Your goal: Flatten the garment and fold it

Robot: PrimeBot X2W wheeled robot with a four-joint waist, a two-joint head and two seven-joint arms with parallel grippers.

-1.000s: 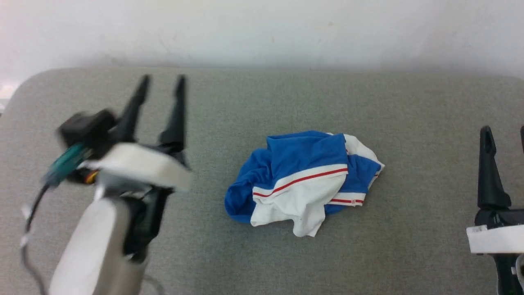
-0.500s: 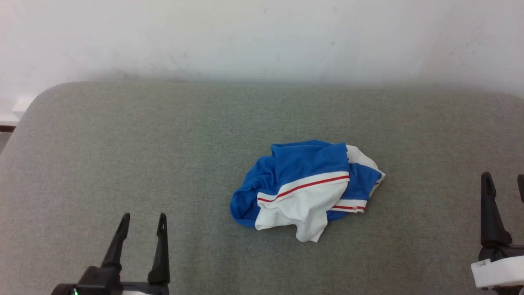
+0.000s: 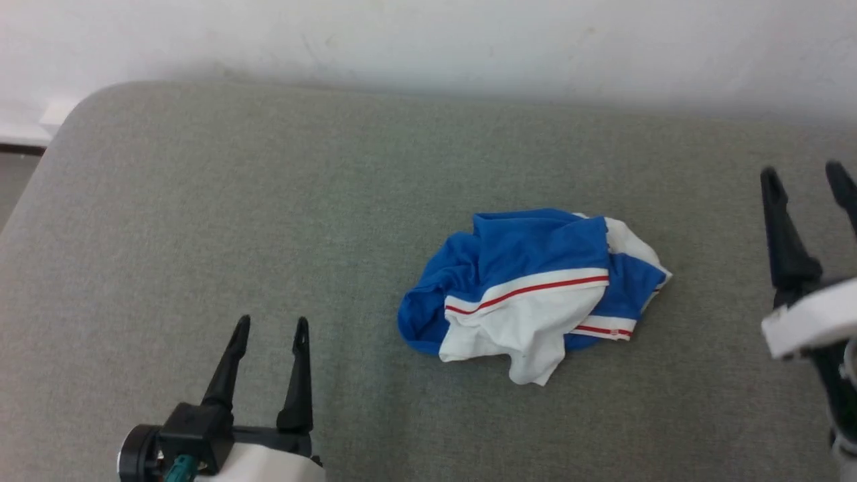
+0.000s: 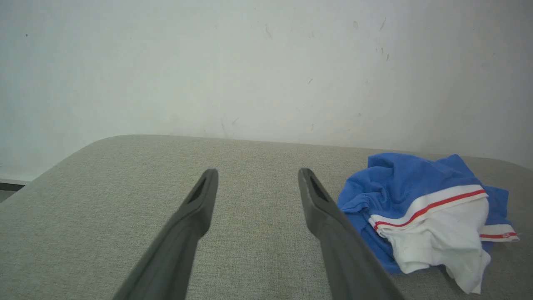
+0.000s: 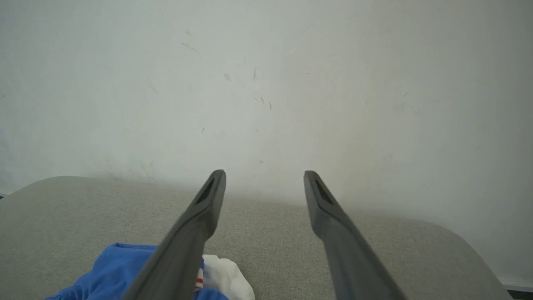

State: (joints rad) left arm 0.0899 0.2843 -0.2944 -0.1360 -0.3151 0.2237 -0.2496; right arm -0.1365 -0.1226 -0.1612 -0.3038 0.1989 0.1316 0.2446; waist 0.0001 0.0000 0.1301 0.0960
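Blue jersey T-shirt (image 3: 532,288) in a crumpled heap a little right of the table's (image 3: 201,201) middle, white sleeve (image 3: 529,328) with red-striped trim (image 3: 529,290) flopped over the top; not yet flattened. Left hand (image 3: 272,323) over the table's near left part, spread-fingered and empty, well apart from the shirt. Right hand (image 3: 801,171) by the table's right side, likewise spread, gripping nothing.

Judged light, soft and limp: no shape of its own, apt to drag and bunch on the table's grey cloth top rather than slide. Best taken with a thin pinch at an outer edge: the loose white sleeve tip (image 3: 532,371) toward the table's near edge, or the blue fold (image 3: 418,314) toward the table's left. Then lifted and drawn apart, one hand to each. Collar and hem hidden somewhere in the folds. Risk: pinching two layers at once.
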